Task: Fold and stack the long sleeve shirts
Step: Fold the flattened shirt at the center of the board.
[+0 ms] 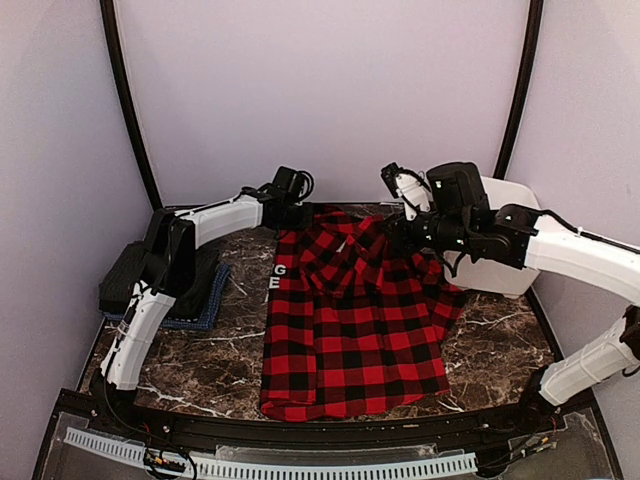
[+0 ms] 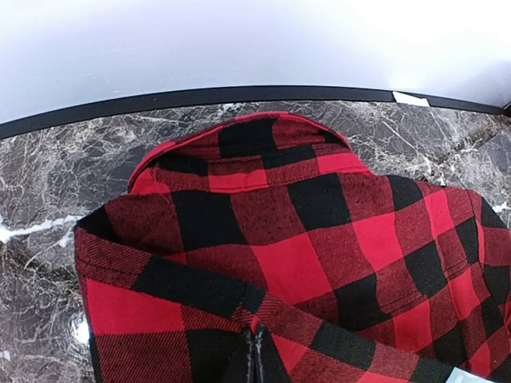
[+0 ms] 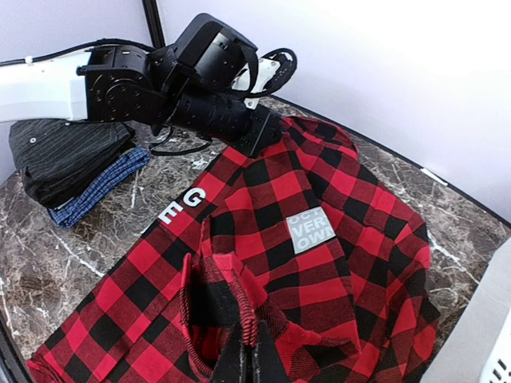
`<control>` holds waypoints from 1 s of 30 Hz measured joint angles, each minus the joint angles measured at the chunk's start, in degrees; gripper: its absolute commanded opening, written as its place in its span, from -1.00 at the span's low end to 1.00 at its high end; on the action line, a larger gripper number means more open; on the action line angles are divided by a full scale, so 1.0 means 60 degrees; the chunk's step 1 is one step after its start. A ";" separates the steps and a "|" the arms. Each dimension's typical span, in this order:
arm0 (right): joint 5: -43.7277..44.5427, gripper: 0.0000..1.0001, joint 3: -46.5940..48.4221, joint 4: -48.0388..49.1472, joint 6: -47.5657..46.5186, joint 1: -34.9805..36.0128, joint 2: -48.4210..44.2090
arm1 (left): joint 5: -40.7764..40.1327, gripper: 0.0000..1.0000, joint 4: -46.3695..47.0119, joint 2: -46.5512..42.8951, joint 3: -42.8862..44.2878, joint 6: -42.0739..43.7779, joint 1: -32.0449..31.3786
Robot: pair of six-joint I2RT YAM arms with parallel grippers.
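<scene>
The checked shirt [image 1: 350, 340] lies on the desk [image 1: 500, 345], hem at 6 o'clock. My right fingers [image 3: 244, 359] clamp a raised fold at 1 o'clock, my left fingers [image 2: 257, 359] the shoulder at 11. Folding appears underway; the next move needs the left fingers to let go and close again while the right keep their fold.

The blue shirt [image 3: 100, 185] lies mostly hidden beneath the black shirt [image 3: 64, 155]. Folds of the checked shirt [image 1: 350, 340] cover its white letters [image 1: 279, 276] except two and some on a patch. The basket [image 1: 505, 282] at right sits partly behind the right arm [image 1: 580, 255].
</scene>
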 measured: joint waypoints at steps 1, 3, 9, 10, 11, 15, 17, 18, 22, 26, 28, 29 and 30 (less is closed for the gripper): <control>0.0149 -1.00 0.0127 -0.0120 -0.0109 0.0004 0.0029 | 0.0055 -1.00 0.0033 0.0004 -0.0015 -0.0015 0.0015; 0.0364 -1.00 0.0280 -0.0229 -0.0270 0.0000 0.0051 | 0.0131 -1.00 0.0095 0.0004 -0.0018 -0.0033 0.0029; 0.1188 -1.00 0.0852 -0.0674 -0.0794 0.0000 0.0066 | 0.0233 -1.00 0.0386 0.0029 -0.0018 -0.0226 0.0040; 0.1355 -1.00 0.0973 -0.0714 -0.0900 0.0000 0.0095 | 0.0237 -1.00 0.0448 0.0047 -0.0018 -0.0270 0.0047; 0.1515 -1.00 0.1086 -0.0729 -0.1016 0.0000 0.0135 | 0.0251 -1.00 0.0521 0.0076 -0.0018 -0.0342 0.0047; 0.2084 -1.00 0.1344 -0.0688 -0.1439 -0.0018 0.0393 | 0.0361 -1.00 0.0761 0.0193 -0.0018 -0.0568 0.0076; 0.2149 -1.00 0.1351 -0.0670 -0.1574 -0.0076 0.0543 | 0.0426 -1.00 0.0845 0.0259 -0.0018 -0.0667 0.0102; 0.2153 -1.00 0.1351 -0.0670 -0.1647 -0.0091 0.0637 | 0.0459 -0.98 0.0896 0.0295 -0.0018 -0.0710 0.0113; 0.2131 -1.00 0.1355 -0.0688 -0.1821 -0.0146 0.0900 | 0.0634 -0.44 0.0965 0.0404 -0.0018 -0.0885 0.0160; 0.2022 -1.00 0.1410 -0.0659 -0.1923 -0.0153 0.0907 | 0.0856 -0.03 0.0962 0.0444 -0.0018 -0.1013 0.0211; 0.1923 -1.00 0.1461 -0.0605 -0.1989 -0.0153 0.0907 | 0.0976 0.08 0.0965 0.0444 -0.0018 -0.1020 0.0226; 0.1872 -1.00 0.1479 -0.0539 -0.2029 -0.0153 0.0907 | 0.1056 0.13 0.0962 0.0444 -0.0018 -0.1056 0.0226; 0.1832 -1.00 0.1490 -0.0510 -0.2073 -0.0153 0.0907 | 0.1151 0.16 0.0958 0.0444 -0.0018 -0.1056 0.0229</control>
